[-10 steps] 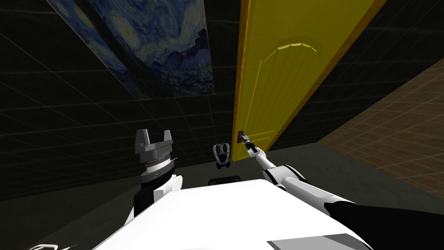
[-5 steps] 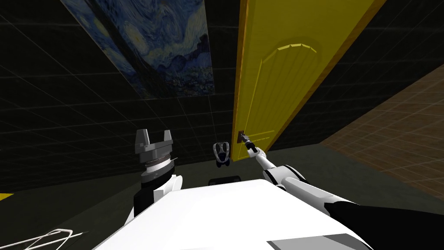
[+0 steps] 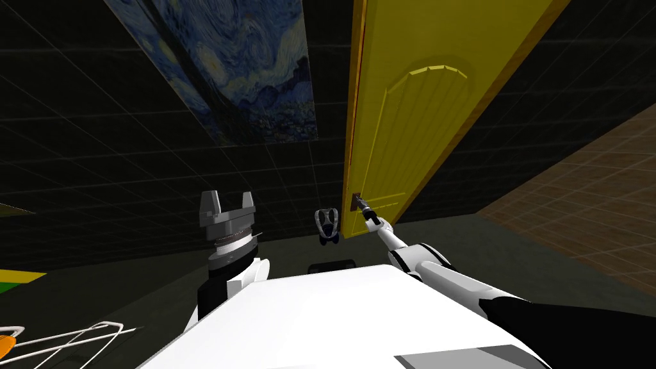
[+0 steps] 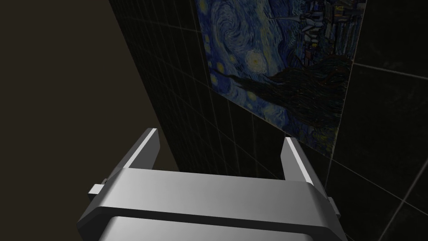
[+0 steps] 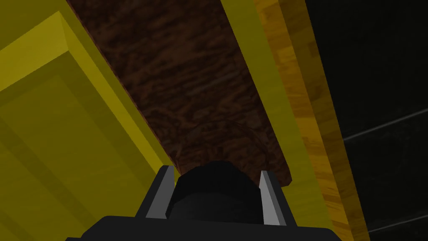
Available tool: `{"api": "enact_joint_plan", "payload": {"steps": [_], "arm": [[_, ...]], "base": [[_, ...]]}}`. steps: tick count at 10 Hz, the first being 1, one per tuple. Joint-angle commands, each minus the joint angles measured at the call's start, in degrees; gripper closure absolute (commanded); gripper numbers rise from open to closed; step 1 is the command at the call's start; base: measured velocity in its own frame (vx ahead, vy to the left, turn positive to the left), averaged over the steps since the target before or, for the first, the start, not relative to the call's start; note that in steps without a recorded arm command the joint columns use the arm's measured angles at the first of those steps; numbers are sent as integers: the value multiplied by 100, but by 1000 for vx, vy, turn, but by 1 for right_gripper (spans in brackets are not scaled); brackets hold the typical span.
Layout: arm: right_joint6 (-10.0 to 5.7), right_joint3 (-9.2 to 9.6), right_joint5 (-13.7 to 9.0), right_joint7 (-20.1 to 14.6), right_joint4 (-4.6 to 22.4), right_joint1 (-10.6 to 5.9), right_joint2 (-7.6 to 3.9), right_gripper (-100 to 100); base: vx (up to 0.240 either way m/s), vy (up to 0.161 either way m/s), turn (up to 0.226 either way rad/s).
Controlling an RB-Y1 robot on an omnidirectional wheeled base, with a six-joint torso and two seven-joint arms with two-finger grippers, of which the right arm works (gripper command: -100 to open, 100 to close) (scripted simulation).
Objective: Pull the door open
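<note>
right claw [image 5: 216, 170] still clamps knob [image 5: 213, 194], view turned

We record our right arm stretched forward from the shoulder, forearm and wrist in one line. The right pincer [image 3: 360, 204] sits at its far end, its two fingers [image 5: 267, 196] drawn close and pressing the sides of a dark round knob [image 5: 215, 188]. Our left arm is folded upright beside the chest. The left pincer [image 3: 229, 200] points upward, fingers [image 4: 146, 146] spread wide, gripping nothing.
</note>
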Motion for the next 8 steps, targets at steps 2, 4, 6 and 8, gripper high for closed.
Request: {"api": "enact_joint_plan", "payload": {"steps": [2, 4, 6, 8], "arm": [[1, 14, -75, -368, 3, 0, 37, 100], [17, 10, -181, -723, -8, 1, 45, 100], [25, 8, -240, -1014, -14, 2, 50, 100], [34, 6, -299, -1276, -20, 2, 55, 100]], "base": [[-50, -38, 58], [-48, -29, 57], [-42, -30, 50], [-34, -29, 44]]}}
